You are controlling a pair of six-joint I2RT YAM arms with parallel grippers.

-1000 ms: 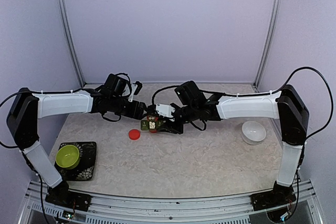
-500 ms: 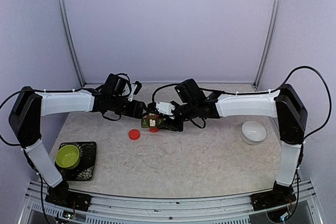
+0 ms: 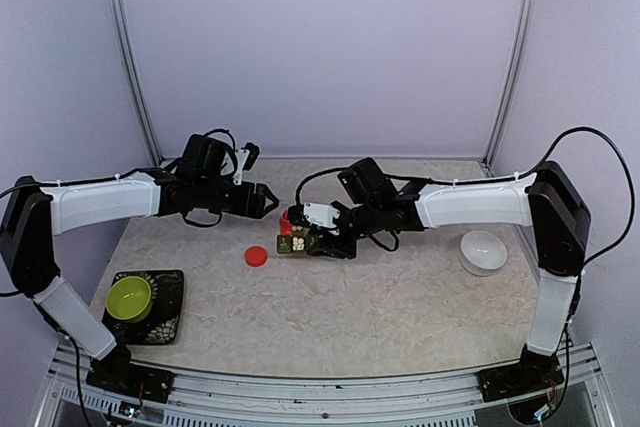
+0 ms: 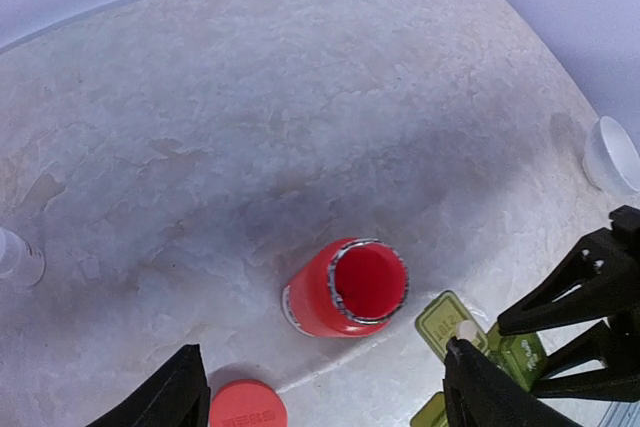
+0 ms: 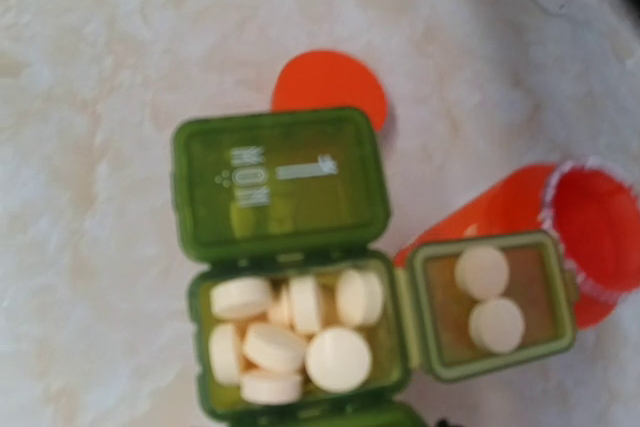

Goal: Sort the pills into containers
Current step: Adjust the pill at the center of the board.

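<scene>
Okay, my left gripper (image 4: 322, 355) hung wide open above the table (image 3: 400, 297), nothing between its fingers (image 4: 172, 397), near the red bottle (image 4: 345, 292). My right gripper (image 3: 314, 243) sat right at the pill box (image 5: 290, 347). It gripped the box, its jaws partly open, though its own camera showed no fingers.

That right wrist view gave the contents: one open cell heaped with pills (image 5: 338, 358), the next cell with two, a lid swung open. The left wrist view caught my right fingers holding the box, but only one pill, and showed the bottle's mouth uncapped. The red cap (image 3: 256, 256) lay near the box.

Only the top view showed the lime-green bowl (image 3: 128, 297) on a black tray (image 3: 172, 287), front left. The white bowl (image 3: 483, 252) sat well apart, right.
</scene>
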